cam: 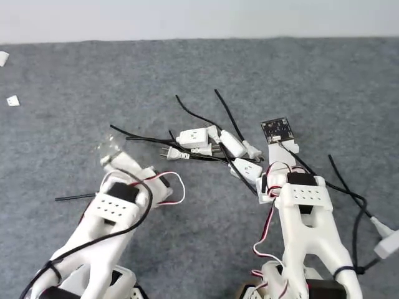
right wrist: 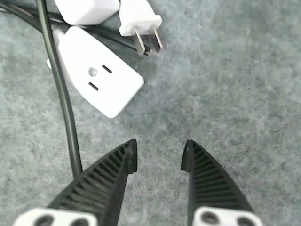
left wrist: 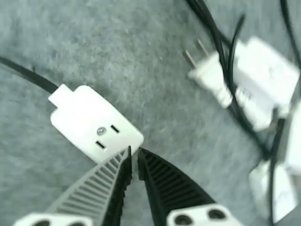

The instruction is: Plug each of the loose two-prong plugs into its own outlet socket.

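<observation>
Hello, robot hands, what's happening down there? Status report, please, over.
Left hand shut, empty, tips at white socket. Right hand open, short of second socket; loose plug beside it. Black cord along its edge.

Grey table point(cam: 62, 75), left arm point(cam: 115, 208) at 7 o'clock, right arm point(cam: 305, 205) at 5 o'clock, heap of black cords point(cam: 194, 116) in the middle, white socket point(cam: 193, 137) there, two-prong plug point(cam: 179, 155) just beside it at its 7 o'clock, small dark board point(cam: 277, 129) at the heap's 3 o'clock.

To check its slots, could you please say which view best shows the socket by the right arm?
Right wrist view: the socket lies face up, both slots clear. High view shows it small among cables; left wrist view, cannot tell.
</observation>
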Robot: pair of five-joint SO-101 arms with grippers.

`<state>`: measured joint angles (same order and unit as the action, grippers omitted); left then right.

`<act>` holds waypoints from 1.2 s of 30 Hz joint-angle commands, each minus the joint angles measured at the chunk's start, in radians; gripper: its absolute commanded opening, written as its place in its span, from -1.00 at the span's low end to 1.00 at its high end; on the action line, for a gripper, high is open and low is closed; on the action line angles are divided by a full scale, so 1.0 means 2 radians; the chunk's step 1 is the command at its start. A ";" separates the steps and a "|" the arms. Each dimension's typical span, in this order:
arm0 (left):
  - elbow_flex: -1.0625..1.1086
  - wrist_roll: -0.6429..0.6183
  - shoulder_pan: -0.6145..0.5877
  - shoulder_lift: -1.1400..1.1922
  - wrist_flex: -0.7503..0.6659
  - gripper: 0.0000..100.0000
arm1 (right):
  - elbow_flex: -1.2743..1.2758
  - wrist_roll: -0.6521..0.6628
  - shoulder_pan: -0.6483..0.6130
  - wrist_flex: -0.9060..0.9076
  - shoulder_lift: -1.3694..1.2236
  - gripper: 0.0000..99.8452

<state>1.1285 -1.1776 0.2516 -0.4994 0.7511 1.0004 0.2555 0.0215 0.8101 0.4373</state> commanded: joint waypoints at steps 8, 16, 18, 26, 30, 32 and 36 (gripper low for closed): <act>-0.004 -0.036 -0.039 0.002 -0.035 -0.60 | -0.002 0.021 -0.016 -0.007 0.000 -0.67; -0.027 -0.039 -0.047 -0.002 0.025 -0.57 | -0.002 0.026 -0.016 -0.007 0.000 -0.67; -0.053 -0.039 -0.058 -0.002 0.063 -0.57 | -0.002 0.026 -0.016 -0.007 0.000 -0.67; -0.089 -0.037 -0.087 0.004 0.109 -0.57 | -0.011 0.028 -0.024 -0.007 -0.024 -0.67; -0.087 -0.039 -0.088 0.005 0.107 -0.57 | -0.030 0.028 -0.023 -0.002 -0.048 -0.67; -0.087 -0.048 -0.090 0.005 0.107 -0.57 | -0.037 0.028 -0.023 0.006 -0.056 -0.67; -0.087 -0.058 -0.091 0.005 0.108 -0.57 | -0.049 0.028 -0.023 0.013 -0.070 -0.67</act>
<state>1.0058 -1.2774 0.0783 -0.4780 0.9613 0.9651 0.3030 -0.0169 0.8209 0.2992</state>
